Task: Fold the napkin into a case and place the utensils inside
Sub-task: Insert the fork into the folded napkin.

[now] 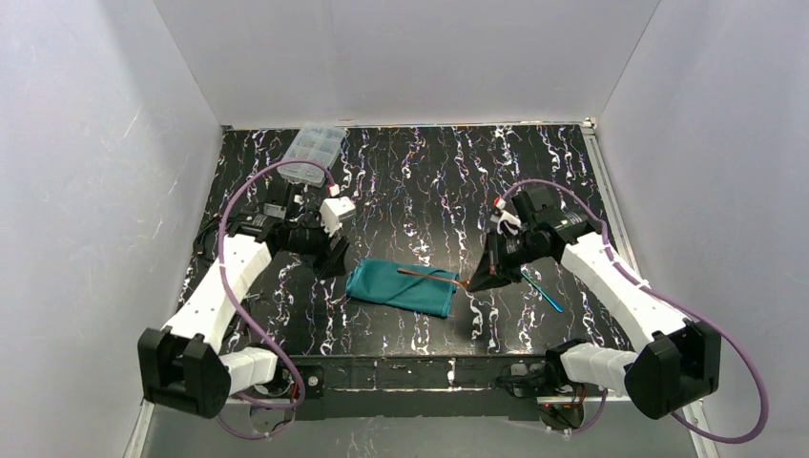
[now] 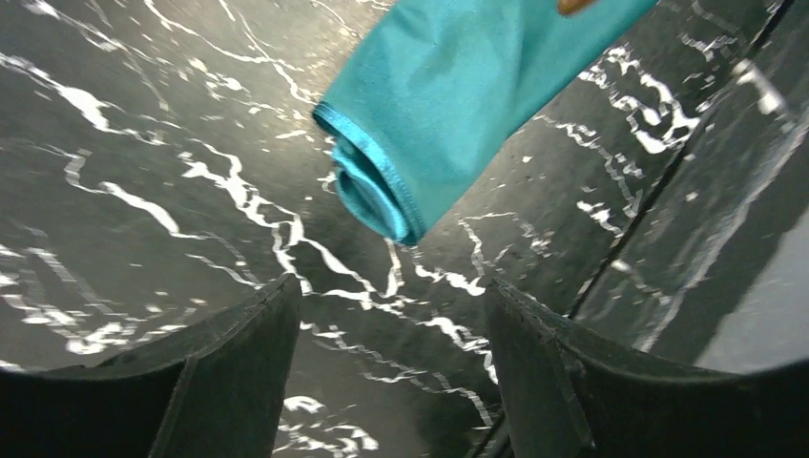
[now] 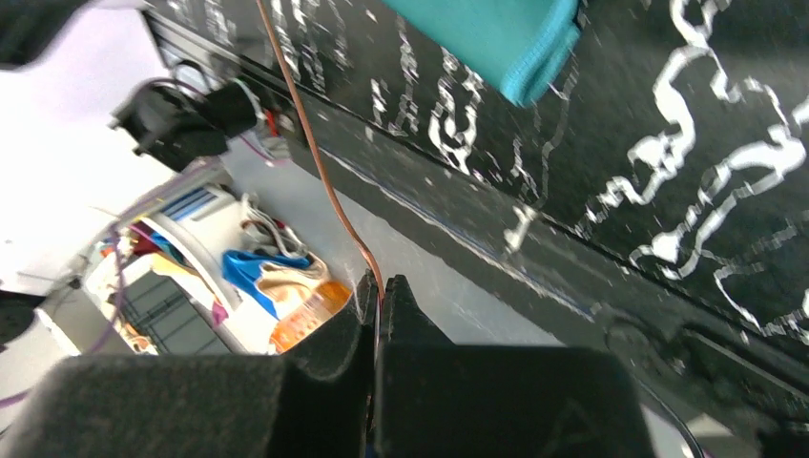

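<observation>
The teal-green napkin lies folded as a flat case (image 1: 401, 286) in the middle of the table. My right gripper (image 1: 474, 283) is shut on a thin orange-sheened utensil (image 1: 429, 274) whose far end reaches left over the case's top. In the right wrist view the utensil (image 3: 320, 162) runs up from my closed fingers (image 3: 380, 291), and a case corner (image 3: 506, 38) shows at the top. A second, bluish utensil (image 1: 544, 291) lies on the table right of that gripper. My left gripper (image 1: 334, 262) is open and empty, just left of the case's rolled end (image 2: 458, 95).
A clear plastic compartment box (image 1: 313, 153) stands at the back left. The table's front edge (image 3: 534, 258) runs well clear of my right gripper. White walls enclose the table on three sides.
</observation>
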Motion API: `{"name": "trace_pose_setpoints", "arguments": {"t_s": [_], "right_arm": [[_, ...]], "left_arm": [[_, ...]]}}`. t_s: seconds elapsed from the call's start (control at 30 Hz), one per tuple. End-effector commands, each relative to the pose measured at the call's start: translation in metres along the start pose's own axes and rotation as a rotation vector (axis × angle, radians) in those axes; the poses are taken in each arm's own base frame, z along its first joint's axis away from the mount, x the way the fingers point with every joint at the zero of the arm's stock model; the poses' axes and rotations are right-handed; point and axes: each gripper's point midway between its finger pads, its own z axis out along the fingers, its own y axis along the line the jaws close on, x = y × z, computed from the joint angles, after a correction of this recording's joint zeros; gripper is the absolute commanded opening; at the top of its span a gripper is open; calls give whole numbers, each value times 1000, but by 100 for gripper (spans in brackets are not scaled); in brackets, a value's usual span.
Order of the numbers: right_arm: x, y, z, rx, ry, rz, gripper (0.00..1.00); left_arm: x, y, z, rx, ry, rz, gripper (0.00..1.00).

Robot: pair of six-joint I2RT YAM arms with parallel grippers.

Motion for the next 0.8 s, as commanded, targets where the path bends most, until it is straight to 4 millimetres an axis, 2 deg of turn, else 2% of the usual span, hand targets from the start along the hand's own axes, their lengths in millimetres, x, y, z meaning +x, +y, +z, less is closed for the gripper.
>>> {"name": "trace_pose_setpoints", "arguments": {"t_s": [0.0,0.13,0.27,0.4,0.77], "right_arm": [[39,-34,-12,129,96,-11,1],[50,-47,-12,164,116,6,1],[58,-58,-6,168,126,29,1],[52,-60,5,146,115,33,1],[39,-65,29,86,87,52,1]], "left_arm": [[4,-22,18,108,25,-339,67],[9,-22,36,148,41,-420,67],[27,-18,55,134,96,-443,64],[41,-14,73,95,140,-456,58],[45,-3,91,99,194,-442,45]]}}
